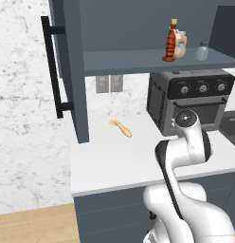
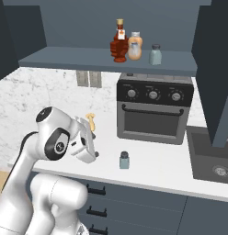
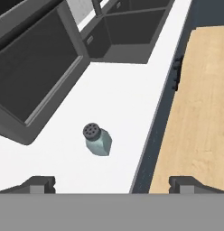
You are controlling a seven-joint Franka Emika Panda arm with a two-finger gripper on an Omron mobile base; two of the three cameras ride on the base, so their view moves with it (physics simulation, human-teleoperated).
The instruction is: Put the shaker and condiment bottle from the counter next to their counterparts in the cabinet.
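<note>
The cabinet point(image 2: 106, 62) hung open above the counter point(image 2: 148, 167), its door point(image 1: 74, 71) with the long black bar handle point(image 1: 52, 71) swung out to the left in the left base view; the black toaster oven point(image 2: 155, 112) stood on the counter under the shelf, with a dark sink point(image 2: 212, 160) to its right. The white arm reached low over the counter's front part; its gripper point(image 3: 114, 182) hovered with the jaws wide apart and nothing between them, the two dark fingertips point(image 3: 39, 184) flanking open counter in the hand view. The condiment bottle point(image 2: 119, 41) already stood upright on the shelf, just beside the pale orange bottle point(image 2: 135, 46), with a shelf shaker point(image 2: 155, 54) to their right. The shaker point(image 2: 124, 160) stood upright on the counter in front of the oven, near the front edge, a little ahead of the gripper and untouched; a small tan utensil point(image 1: 121, 128) lay further back on the counter.
</note>
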